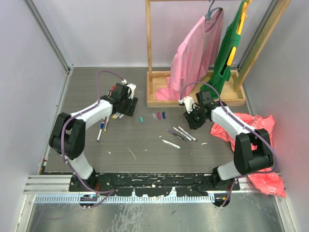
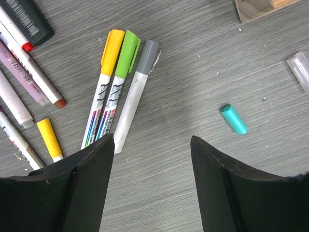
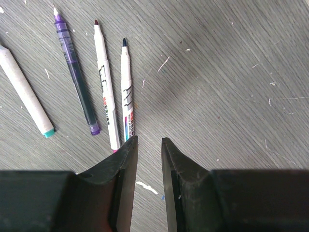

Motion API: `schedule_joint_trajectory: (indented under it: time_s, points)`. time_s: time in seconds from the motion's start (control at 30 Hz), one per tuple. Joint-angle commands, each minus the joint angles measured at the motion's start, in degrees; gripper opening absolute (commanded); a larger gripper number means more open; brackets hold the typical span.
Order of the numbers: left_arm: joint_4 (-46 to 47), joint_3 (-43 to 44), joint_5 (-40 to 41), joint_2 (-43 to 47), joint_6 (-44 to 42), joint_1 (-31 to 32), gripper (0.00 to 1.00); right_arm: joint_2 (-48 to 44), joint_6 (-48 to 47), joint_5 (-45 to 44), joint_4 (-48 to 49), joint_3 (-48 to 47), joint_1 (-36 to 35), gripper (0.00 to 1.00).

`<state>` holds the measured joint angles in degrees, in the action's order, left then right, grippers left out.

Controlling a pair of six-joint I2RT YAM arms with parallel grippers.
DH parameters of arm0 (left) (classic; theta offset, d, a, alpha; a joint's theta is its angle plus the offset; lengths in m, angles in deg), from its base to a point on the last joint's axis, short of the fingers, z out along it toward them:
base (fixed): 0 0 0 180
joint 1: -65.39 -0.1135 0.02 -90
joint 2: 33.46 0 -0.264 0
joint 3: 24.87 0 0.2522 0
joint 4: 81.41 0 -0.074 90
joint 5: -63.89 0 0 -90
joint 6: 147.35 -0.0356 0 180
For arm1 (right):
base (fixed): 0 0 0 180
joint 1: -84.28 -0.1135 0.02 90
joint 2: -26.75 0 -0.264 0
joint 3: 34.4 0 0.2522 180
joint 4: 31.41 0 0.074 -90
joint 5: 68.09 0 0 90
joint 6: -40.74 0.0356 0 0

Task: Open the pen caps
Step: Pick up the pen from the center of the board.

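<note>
My left gripper (image 2: 152,140) (image 1: 126,105) stands open over bare table with nothing between its jaws. Just beyond it lie three capped pens side by side, with a yellow cap (image 2: 112,50), a green cap (image 2: 127,53) and a grey cap (image 2: 147,55). A loose teal cap (image 2: 234,119) (image 1: 141,118) lies to the right of them. My right gripper (image 3: 149,140) (image 1: 191,119) is open by a narrow gap and holds nothing. Left of it lie uncapped pens: a purple one (image 3: 75,72), a red-tipped white one (image 3: 105,82) and a dark-tipped white one (image 3: 127,92).
More pens (image 2: 29,82) and a black marker (image 2: 29,19) lie at the left wrist view's left edge. Four loose caps (image 1: 159,115) sit mid-table. A wooden clothes rack base (image 1: 193,99) with pink and green garments stands behind; a red cloth (image 1: 258,140) lies at right.
</note>
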<state>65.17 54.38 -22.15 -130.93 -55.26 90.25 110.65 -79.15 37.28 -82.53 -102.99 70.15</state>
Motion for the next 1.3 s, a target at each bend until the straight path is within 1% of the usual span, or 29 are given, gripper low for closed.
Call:
schedule_joint_trajectory:
  time_s: [0.0,0.37,0.6,0.83,1.07,1.27]
  points:
    - [-1.23,3.74,-2.93,-1.62,-0.94,-1.89,0.63,-0.40,-0.61,0.88,0.89,-1.44,0.07,0.33]
    - [-3.94,8.07,-5.63,-7.96,-0.81,-4.65,0.52,-0.49,-0.74,1.02,0.71,-1.48,0.09,0.33]
    - [-4.85,9.06,-6.09,-9.78,-0.21,-5.46,0.49,-0.40,-0.83,1.15,0.68,-1.46,0.12,0.33]
    - [-5.67,9.23,-6.35,-10.65,0.19,-5.61,0.40,-0.45,-0.83,1.23,0.63,-1.48,0.07,0.33]
    - [-6.43,9.61,-7.64,-11.16,0.82,-5.61,0.29,-0.40,-0.87,1.30,0.53,-1.44,0.11,0.33]
    - [-7.26,9.90,-7.81,-12.50,1.60,-5.28,0.27,-0.40,-0.87,1.41,0.45,-1.54,0.09,0.33]
